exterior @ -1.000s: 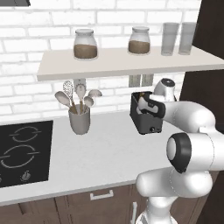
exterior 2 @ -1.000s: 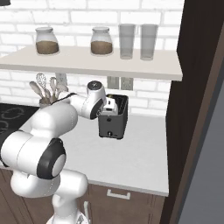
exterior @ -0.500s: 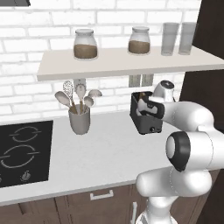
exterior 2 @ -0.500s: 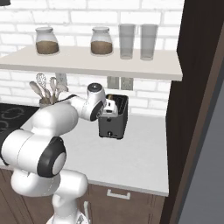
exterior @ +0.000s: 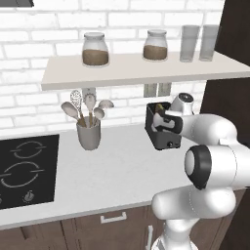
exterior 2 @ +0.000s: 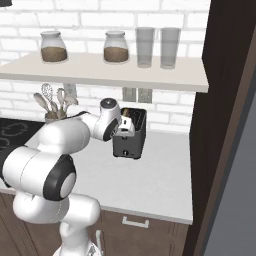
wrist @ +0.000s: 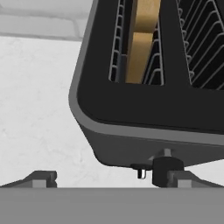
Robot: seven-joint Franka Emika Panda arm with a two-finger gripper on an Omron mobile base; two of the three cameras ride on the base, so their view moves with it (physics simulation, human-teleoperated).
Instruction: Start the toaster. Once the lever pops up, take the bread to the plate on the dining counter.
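One slice of bread sits in the toaster, with the arm's jaws spread wide above its front end.

The black toaster (exterior: 161, 129) stands on the pale surface (exterior: 117, 171) by the white brick wall, under the shelf (exterior: 141, 68) that carries two jars and two glasses. In the hand view the bread (wrist: 142, 41) stands upright in the left slot of the toaster (wrist: 144, 109), its brown edge between the wire guides; the right slot shows only wire. The gripper (wrist: 109, 177) hangs over the toaster's end face, its fingertips (wrist: 43, 178) well apart and holding nothing, with a small dark lever (wrist: 165, 168) and a knob (wrist: 141, 171) just beyond them. A grey utensil pot (exterior: 89, 133) stands left of the toaster, beside the black hob (exterior: 24, 168).
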